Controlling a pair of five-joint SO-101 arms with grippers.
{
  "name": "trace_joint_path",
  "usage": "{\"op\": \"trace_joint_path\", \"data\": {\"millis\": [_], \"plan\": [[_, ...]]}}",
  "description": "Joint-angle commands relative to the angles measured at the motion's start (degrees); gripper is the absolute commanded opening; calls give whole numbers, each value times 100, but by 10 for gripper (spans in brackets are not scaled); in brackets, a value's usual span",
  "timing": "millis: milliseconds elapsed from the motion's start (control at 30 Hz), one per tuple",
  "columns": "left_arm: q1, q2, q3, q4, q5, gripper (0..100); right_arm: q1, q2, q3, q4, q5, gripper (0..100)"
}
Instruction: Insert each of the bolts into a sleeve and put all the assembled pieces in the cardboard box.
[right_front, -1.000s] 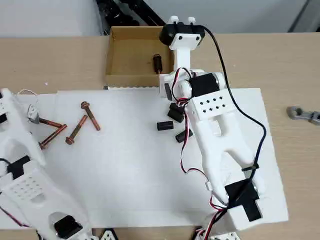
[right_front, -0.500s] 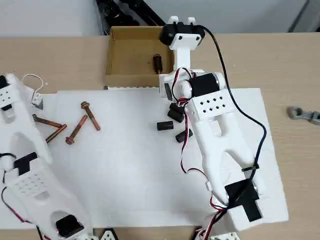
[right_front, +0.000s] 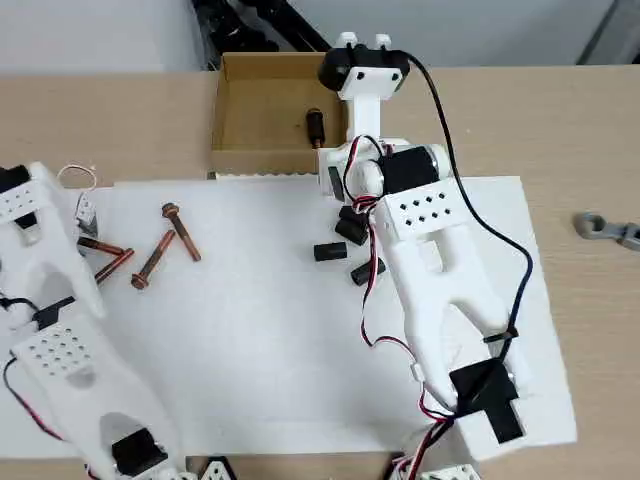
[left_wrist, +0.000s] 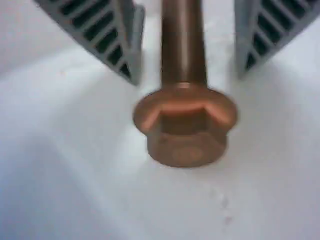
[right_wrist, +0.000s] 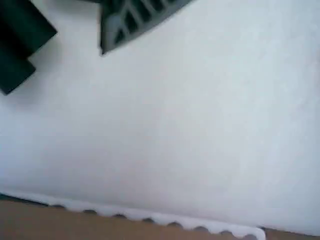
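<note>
Several copper bolts lie on the left of the white foam mat, among them one and another. My left gripper is open astride the shank of a bolt that rests on the mat, a grey finger on each side without touching it. Black sleeves lie mid-mat, and one sleeve is close by my right gripper, which sits low by the mat's far edge. The cardboard box holds one assembled piece.
The right arm's body stretches across the right half of the mat. A metal tool lies on the wooden table at the far right. Dark equipment stands behind the box.
My left arm has swung away from the front edge and to the right, bringing its gripper down over the leftmost bolt. The right arm, sleeves and box have not moved.
</note>
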Motion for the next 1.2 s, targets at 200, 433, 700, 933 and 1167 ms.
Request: {"op": "trace_joint_path", "data": {"millis": [200,433,700,933,1167], "plan": [[-18,369,-119,-378,44,119,-48,-338,-26,13,-44,202],[-26,360,-119,-352,44,13,-48,-338,-26,13,-44,202],[-9,352,-119,-343,18,6,-48,-338,-26,13,-44,202],[88,18,-391,97,-325,6,-48,-347,-26,48,-26,202],[141,-1503,-866,721,-712,6,-22,-347,-26,1130,-26,203]]}}
